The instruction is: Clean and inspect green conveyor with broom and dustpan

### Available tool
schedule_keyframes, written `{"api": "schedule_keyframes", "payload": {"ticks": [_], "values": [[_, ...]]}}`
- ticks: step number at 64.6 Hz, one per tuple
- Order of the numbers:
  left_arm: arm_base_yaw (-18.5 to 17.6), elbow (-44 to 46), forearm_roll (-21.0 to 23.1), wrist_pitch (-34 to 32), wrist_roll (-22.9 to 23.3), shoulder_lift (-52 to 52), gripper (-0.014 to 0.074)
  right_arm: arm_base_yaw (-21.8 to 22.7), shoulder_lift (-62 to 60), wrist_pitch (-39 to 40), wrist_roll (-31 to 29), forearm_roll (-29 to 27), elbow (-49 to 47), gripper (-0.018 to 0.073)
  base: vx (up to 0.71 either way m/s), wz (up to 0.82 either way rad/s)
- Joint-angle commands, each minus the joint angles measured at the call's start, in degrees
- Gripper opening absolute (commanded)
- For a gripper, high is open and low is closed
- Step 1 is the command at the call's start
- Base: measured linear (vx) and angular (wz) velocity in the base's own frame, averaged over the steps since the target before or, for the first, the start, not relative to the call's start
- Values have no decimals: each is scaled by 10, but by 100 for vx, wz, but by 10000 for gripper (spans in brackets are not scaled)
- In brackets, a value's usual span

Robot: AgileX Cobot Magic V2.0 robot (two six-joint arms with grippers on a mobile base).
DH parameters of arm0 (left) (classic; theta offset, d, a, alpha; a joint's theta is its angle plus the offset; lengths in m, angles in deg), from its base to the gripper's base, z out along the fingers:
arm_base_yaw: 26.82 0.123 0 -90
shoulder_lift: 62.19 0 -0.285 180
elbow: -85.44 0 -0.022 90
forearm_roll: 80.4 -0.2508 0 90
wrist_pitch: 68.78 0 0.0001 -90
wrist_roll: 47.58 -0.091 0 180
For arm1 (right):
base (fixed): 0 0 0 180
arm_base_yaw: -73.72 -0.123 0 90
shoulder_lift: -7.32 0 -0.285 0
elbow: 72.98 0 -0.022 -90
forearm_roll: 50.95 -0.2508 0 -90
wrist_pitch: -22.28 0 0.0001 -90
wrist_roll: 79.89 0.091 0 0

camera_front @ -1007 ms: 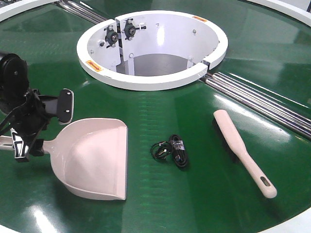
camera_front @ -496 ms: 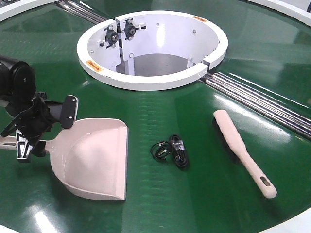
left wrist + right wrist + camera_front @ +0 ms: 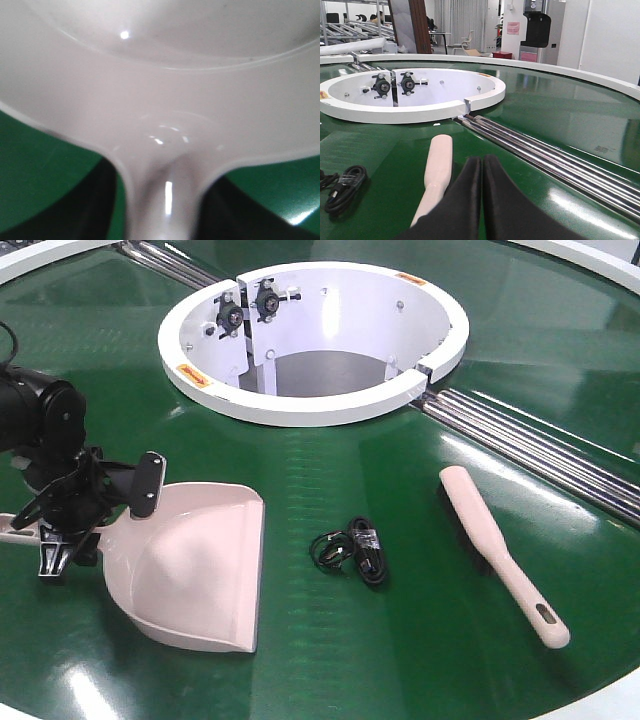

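Observation:
The pale pink dustpan (image 3: 200,560) lies on the green conveyor (image 3: 330,660) at the left, with its handle pointing left. My left gripper (image 3: 100,522) is partly closed, and its black fingers straddle the neck of the handle. In the left wrist view the dustpan (image 3: 160,90) fills the frame; dark fingers (image 3: 97,205) flank the neck with some green showing between. The broom (image 3: 490,540) lies flat at the right. My right gripper (image 3: 481,167) is shut and empty, just right of the broom (image 3: 439,170); it is out of the front view.
A coiled black cable (image 3: 355,550) lies on the belt between the dustpan and the broom, and shows in the right wrist view (image 3: 342,187). The white central ring (image 3: 310,405) stands behind. Silver roller seams (image 3: 540,450) run diagonally at the right.
My left gripper has moved right and lower, closing in on the dustpan until its partly closed jaws straddle the handle neck. The broom and cable have not moved.

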Motion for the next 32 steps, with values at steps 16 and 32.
{"api": "schedule_keyframes", "payload": {"ticks": [16,32], "values": [[-22,15,-2,16,0,-29,-8,3,-7,41,1,2,2,-8,0,0],[-43,59,-5,47,69,-32,-8,3,-7,41,1,2,2,-8,0,0]]}}
